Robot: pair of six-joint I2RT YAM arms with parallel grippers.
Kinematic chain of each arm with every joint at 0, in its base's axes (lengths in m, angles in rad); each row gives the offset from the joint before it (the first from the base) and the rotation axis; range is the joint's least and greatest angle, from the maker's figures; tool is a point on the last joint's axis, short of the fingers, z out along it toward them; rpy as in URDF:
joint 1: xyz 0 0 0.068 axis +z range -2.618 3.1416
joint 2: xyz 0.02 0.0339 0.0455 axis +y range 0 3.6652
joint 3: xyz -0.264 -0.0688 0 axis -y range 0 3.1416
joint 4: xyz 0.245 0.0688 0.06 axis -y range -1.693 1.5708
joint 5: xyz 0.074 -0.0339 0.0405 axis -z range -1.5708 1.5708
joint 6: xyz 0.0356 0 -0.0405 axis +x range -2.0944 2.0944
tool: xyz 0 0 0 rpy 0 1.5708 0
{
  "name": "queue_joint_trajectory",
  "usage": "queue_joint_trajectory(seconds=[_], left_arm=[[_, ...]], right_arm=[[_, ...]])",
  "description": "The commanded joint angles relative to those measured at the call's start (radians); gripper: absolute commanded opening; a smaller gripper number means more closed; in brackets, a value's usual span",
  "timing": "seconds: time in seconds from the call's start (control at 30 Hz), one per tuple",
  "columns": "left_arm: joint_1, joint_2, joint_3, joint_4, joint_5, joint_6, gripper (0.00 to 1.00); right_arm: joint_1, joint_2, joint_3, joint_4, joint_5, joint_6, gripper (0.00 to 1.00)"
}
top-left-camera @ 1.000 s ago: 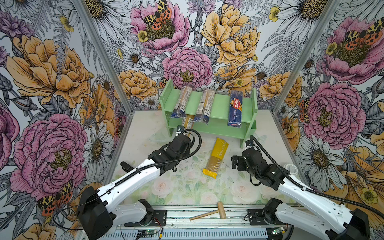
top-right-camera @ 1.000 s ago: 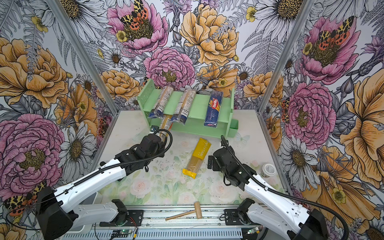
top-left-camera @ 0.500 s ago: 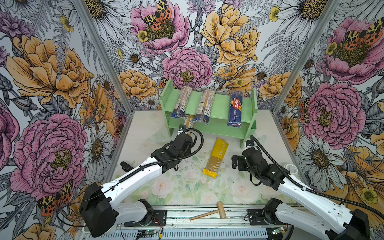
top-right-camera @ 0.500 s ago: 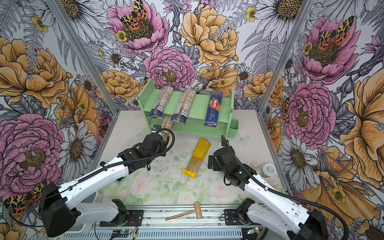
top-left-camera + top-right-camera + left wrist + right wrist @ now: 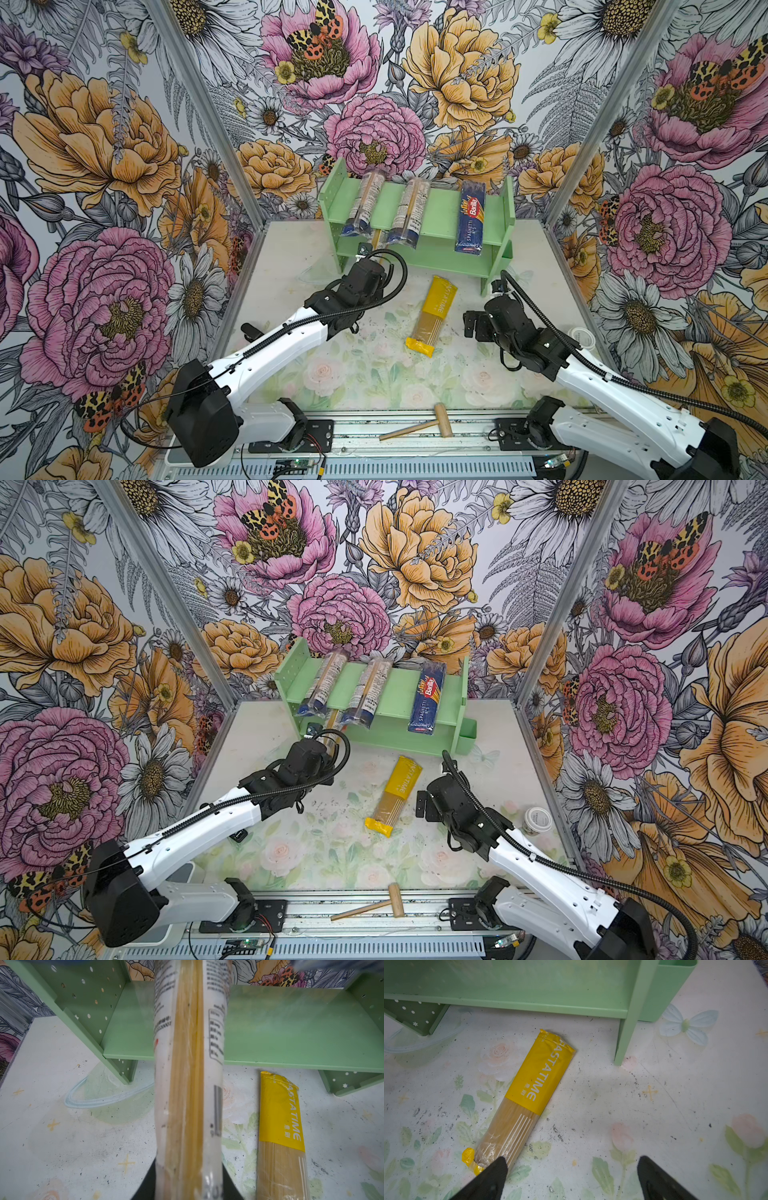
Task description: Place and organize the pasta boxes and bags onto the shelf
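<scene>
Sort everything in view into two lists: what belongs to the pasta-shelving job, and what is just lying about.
Job: shelf; blue-ended bags and Barilla box on its top tier; spaghetti pack in the left gripper; yellow bag on the table.

Lying about: wooden mallet on the front rail; small white tub near the table's right edge.

1 wooden mallet [image 5: 419, 427] lies on the front rail [image 5: 361, 429]; 1 white tub [image 5: 582, 337] stands by the right wall [image 5: 665, 208].

The left gripper [image 5: 188, 1185], clamped on the clear spaghetti bag [image 5: 188, 1076], has edged forward toward the mint-green shelf [image 5: 440, 216]; the bag now reaches deeper over its lower tier; the arm stretches out further.
</scene>
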Motion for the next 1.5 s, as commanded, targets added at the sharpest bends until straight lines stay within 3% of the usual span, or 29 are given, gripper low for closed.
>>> queue_joint_trajectory(seconds=[0.0, 1.47], left_arm=[[0.016, -0.014, 0.066, 0.16, -0.01, 0.019, 0.0], [0.069, 0.119, 0.151, 0.192, 0.053, 0.094, 0.0]], right_arm=[[-0.012, -0.007, 0.012, 0.005, 0.023, -0.019, 0.99], [-0.019, -0.006, 0.007, 0.005, 0.027, -0.016, 0.99]])
